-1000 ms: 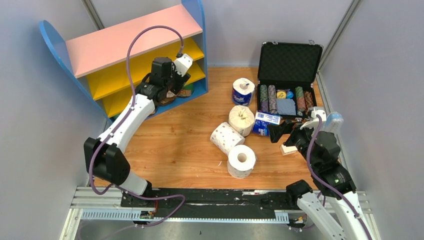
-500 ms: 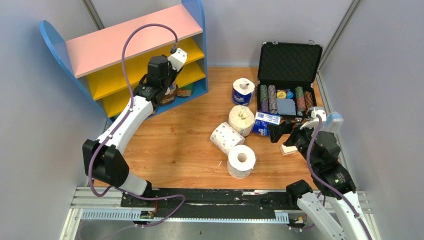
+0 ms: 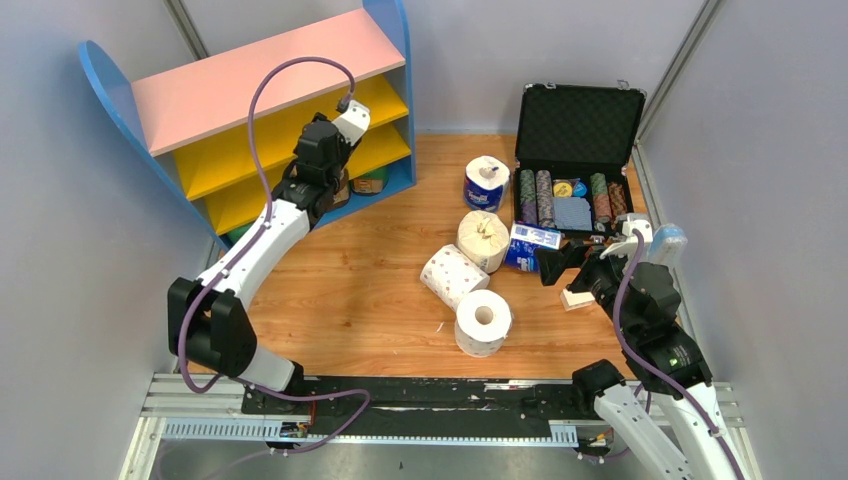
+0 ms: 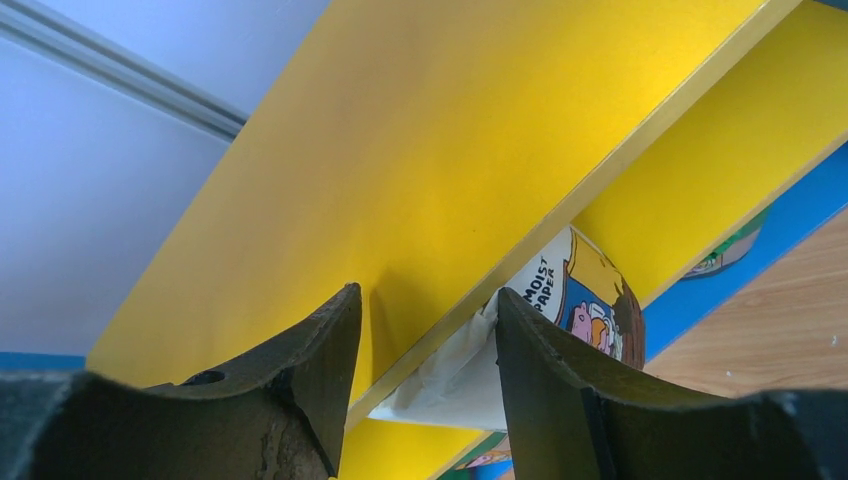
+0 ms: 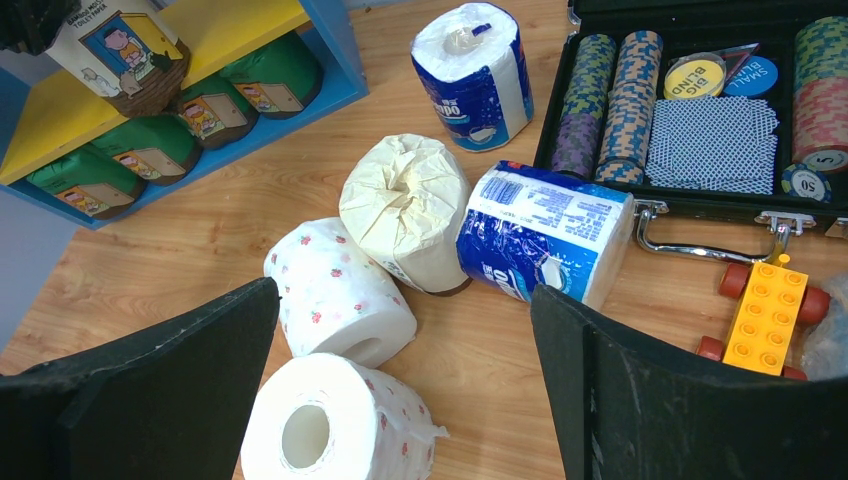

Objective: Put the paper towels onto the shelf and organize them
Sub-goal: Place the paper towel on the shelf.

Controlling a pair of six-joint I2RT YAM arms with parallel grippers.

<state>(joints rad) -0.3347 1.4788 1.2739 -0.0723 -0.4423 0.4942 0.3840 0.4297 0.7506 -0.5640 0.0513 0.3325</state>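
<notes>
My left gripper (image 4: pixel 428 295) is at the front of the shelf (image 3: pixel 260 75), jaws apart around nothing, a yellow board edge beyond them. A cartoon-printed roll (image 4: pixel 585 300) stands on the lower yellow board (image 5: pixel 235 25), just behind the right finger. Several green-wrapped rolls (image 5: pixel 215 110) lie on the bottom tier. On the table lie a cream roll (image 3: pixel 484 240), a flower-printed roll (image 3: pixel 453 275), a white hollow-core roll (image 3: pixel 483 322) and two blue-white rolls (image 3: pixel 487 183) (image 3: pixel 530 247). My right gripper (image 5: pixel 405 300) hovers open above this group, touching none.
An open black case (image 3: pixel 580 120) with poker chip stacks stands at the back right, close to the blue-white rolls. A yellow brick toy car (image 5: pixel 765 315) sits by the case's handle. Grey walls close in the table on the left, right and back.
The left gripper has shifted up and left along the shelf front, its jaws narrower than a second ago. The cartoon-printed roll stays at the shelf. The right arm and loose rolls have not moved.
</notes>
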